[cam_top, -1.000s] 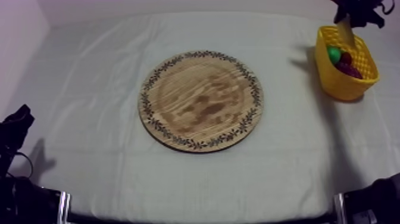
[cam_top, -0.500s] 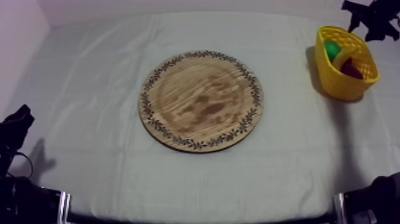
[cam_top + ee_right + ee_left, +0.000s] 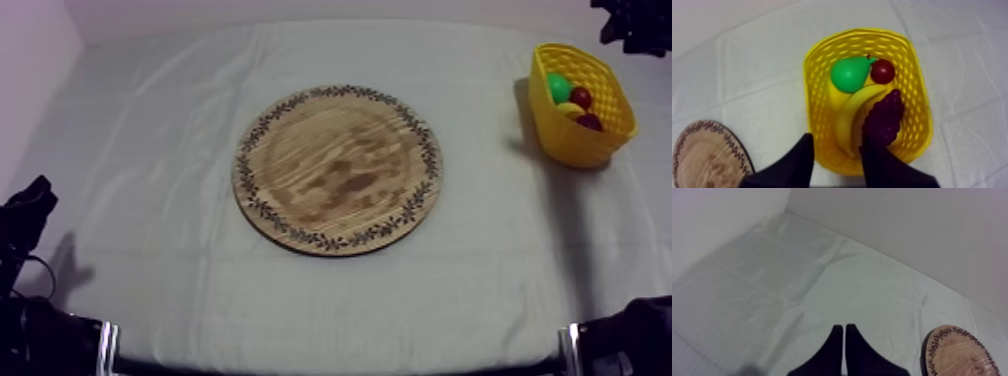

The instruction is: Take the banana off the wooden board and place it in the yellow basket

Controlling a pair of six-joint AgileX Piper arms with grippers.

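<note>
Banana (image 3: 854, 112) lies inside the yellow basket (image 3: 817, 100), curved between the pear (image 3: 848, 74) and the bunch of grapes (image 3: 884, 117). The small red fruit (image 3: 882, 71) sits just beside the pear. The basket stands by the table's (image 3: 180, 120) right edge, near the far right corner. The wooden board (image 3: 337, 168) at mid-table is bare.

Right gripper (image 3: 839, 142): fingers spread, nothing pinched, raised well clear of the basket. Both fingers are well above the wall and the grapes. Left gripper (image 3: 844, 330): fingers pressed together into a wedge, low over the cloth near the table's front left corner, well apart from the board.

Judgement: the placing looks done. The step in hand is getting the right arm clear.

- No need to rise straight up before any sideways travel. Both fingers are high above the rim, so a lateral drag should not hook the wall.
- Hold the fingers apart on the way up, so nothing is caught between them.
- The basket looks light and sits close to the table's edge. A nudge could slide or tip it.
- The grapes are well below the fingers, so they should not snag and lift.
- Left arm need not move.
</note>
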